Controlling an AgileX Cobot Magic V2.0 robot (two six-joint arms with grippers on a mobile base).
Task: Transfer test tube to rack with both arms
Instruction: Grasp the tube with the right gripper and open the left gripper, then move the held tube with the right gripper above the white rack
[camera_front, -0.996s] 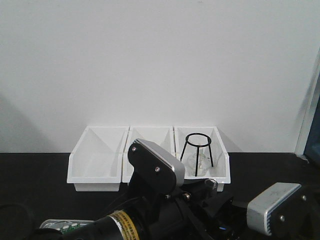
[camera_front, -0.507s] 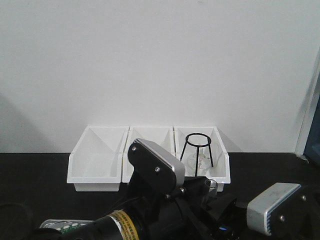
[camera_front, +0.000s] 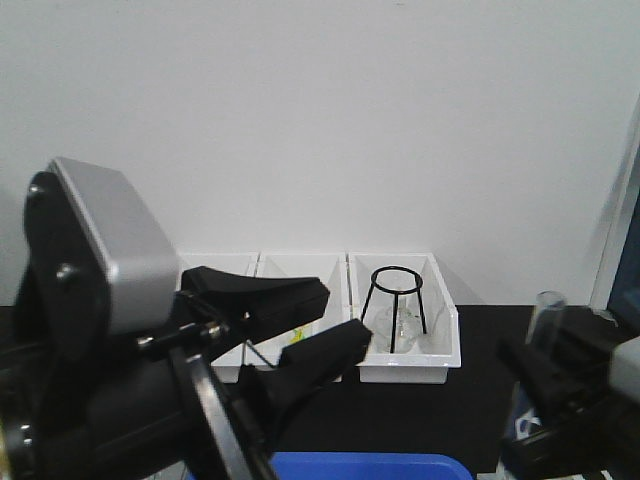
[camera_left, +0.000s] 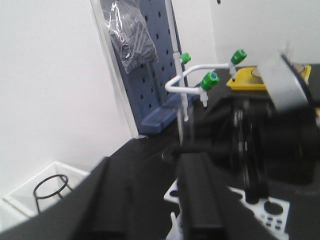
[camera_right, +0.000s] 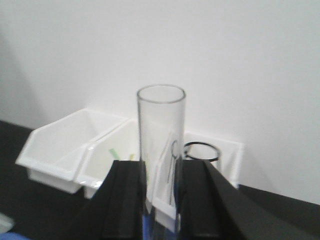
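The clear test tube (camera_right: 161, 125) stands upright between the two black fingers of my right gripper (camera_right: 161, 170), which is shut on it, the open rim on top. In the front view the tube (camera_front: 548, 318) rises from that gripper (camera_front: 540, 372) at the far right. My left gripper (camera_front: 338, 318) fills the left of the front view below its silver wrist housing, open and holding nothing. In the left wrist view the fingers of this gripper (camera_left: 150, 167) are spread apart above the black table, and the white rack (camera_left: 272, 219) with round holes lies beyond them at the lower right, under the right arm.
Three white open-front bins (camera_front: 205, 330) line the back wall; the right one holds a black wire stand (camera_front: 397, 298) over a glass flask. A blue object (camera_front: 330, 466) shows at the bottom edge. A blue pegboard (camera_left: 145, 65), green-knobbed tap (camera_left: 210, 80) and yellow tray (camera_left: 250, 80) stand off to the side.
The left arm has risen and swung left, its gripper now open and away from the tube. The right gripper has carried the test tube to the right and higher.
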